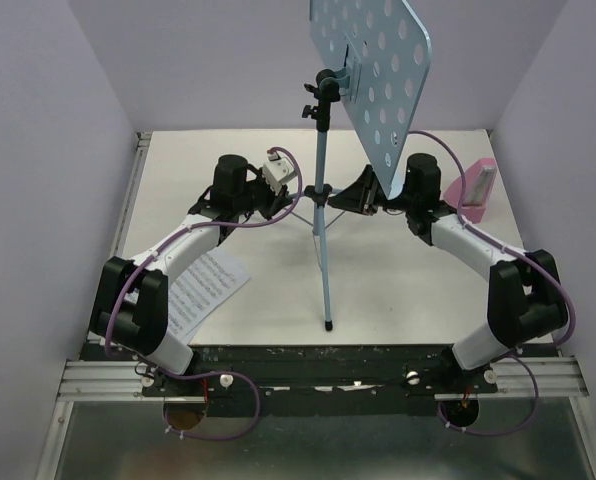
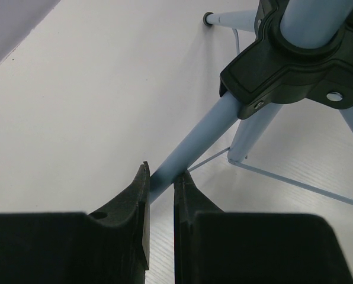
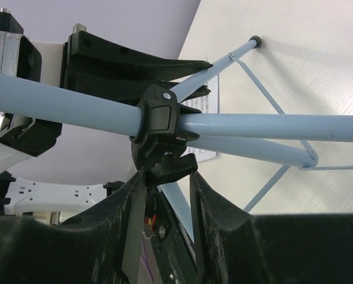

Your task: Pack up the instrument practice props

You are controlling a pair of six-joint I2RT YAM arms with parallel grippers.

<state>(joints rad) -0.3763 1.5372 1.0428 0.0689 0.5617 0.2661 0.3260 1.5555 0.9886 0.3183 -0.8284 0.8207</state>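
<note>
The light-blue music stand (image 1: 324, 250) stands upright mid-table on its tripod, its hole-punched desk (image 1: 373, 70) tilted high at the back. My left gripper (image 1: 296, 200) (image 2: 163, 171) is shut on one thin tripod leg (image 2: 194, 136) just below the black collar (image 2: 295, 65). From the other side, my right gripper (image 1: 350, 200) (image 3: 167, 177) has its fingers part open at the collar's black knob (image 3: 173, 168). White sheet-music pages (image 1: 206, 285) lie flat under the left arm. The pink metronome (image 1: 473, 190) stands at the right, behind the right arm.
Lilac walls close in the table on the left, back and right. The stand's front leg ends in a black foot (image 1: 330, 325) near the front edge. A thin brace wire (image 2: 295, 180) links the legs low down.
</note>
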